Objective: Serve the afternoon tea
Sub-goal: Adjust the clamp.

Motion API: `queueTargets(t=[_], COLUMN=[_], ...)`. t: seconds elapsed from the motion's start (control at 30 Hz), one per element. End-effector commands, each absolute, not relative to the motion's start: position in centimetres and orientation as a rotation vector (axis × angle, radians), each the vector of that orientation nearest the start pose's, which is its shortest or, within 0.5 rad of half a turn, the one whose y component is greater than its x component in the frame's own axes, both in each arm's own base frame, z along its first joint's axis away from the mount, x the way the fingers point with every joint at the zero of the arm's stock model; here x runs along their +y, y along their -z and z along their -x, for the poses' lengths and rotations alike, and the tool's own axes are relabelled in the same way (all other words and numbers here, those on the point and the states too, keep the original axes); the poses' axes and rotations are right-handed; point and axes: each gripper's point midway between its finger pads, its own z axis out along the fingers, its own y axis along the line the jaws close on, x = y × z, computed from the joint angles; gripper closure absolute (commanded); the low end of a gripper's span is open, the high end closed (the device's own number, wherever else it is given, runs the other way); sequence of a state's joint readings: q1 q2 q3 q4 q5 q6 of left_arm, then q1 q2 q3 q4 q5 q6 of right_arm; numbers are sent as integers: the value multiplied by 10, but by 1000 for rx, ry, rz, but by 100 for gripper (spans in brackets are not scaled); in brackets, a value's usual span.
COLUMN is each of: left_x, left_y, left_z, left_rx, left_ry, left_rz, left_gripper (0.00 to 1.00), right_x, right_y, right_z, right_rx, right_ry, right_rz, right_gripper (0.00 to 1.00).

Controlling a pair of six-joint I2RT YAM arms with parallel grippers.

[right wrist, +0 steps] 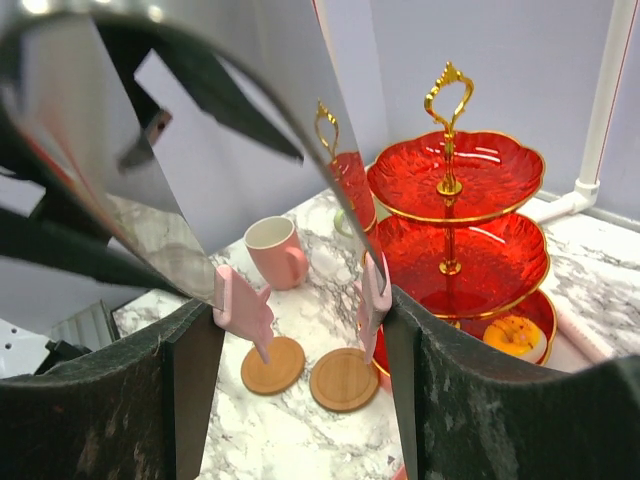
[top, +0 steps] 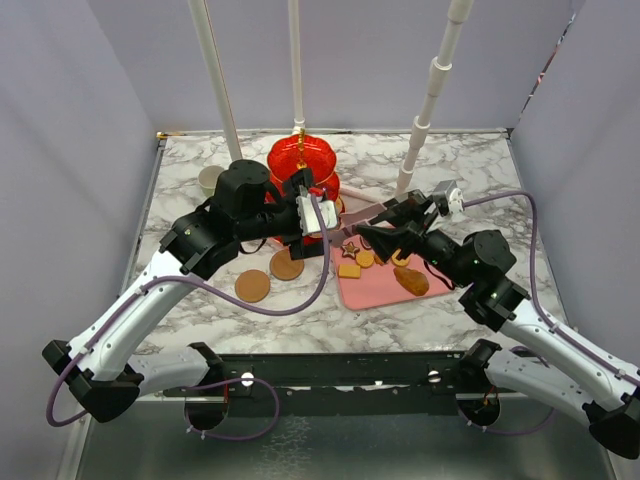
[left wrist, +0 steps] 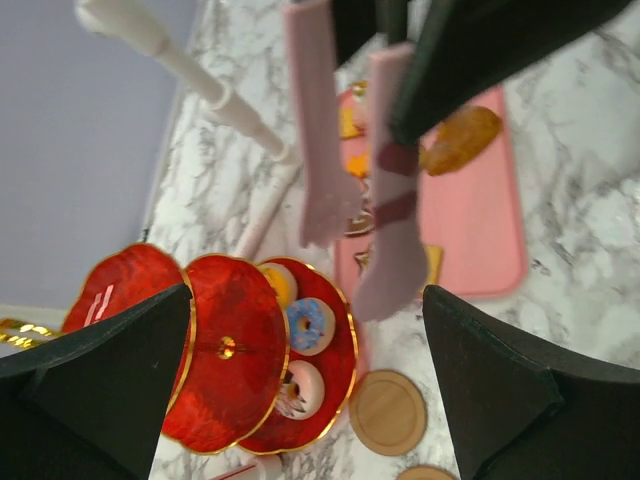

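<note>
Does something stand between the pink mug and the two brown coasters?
Nothing visible stands between the pink mug and the coasters. Only a tip of the pink tongs, held by the right end effector, hangs in front of that gap in its wrist view.

The red three-tier stand [right wrist: 480, 175] stands upright, with donuts [left wrist: 308, 325] on its bottom tier. Two brown coasters [right wrist: 272, 366] lie bare before it. A pink mug [right wrist: 275, 250] and a pale mug [top: 211, 180], perhaps green, stand to its left.
</note>
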State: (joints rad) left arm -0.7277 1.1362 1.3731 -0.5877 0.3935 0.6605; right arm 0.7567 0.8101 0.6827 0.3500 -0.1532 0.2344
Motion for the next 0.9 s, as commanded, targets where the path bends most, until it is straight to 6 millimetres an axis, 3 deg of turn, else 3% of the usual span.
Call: queueTargets(t=[0.0, 0.17, 0.43, 0.67, 0.87], left_x=[-269, -278, -301, -289, -291], left_y=[-326, -326, -334, -332, -337], left_z=[-189, -197, -221, -259, -266], left_rx=[1249, 1232, 1260, 1346, 1336], left_ry=[603, 584, 456, 234, 214], left_rz=[-1636, -1620, -1403, -1231, -1191], left_gripper=[1, 1, 1, 19, 27], right_x=[261, 262, 265, 262, 266], right_y=[-373, -378, -378, -381, -378], right_z=[-220, -226, -244, -249, -250], right_rx=[1263, 1248, 1245, 1224, 1232], right_ry=[-945, -950, -940, -936, -955], right_rz=[510, 477, 389, 348, 349], right_gripper=[38, 38, 38, 38, 38])
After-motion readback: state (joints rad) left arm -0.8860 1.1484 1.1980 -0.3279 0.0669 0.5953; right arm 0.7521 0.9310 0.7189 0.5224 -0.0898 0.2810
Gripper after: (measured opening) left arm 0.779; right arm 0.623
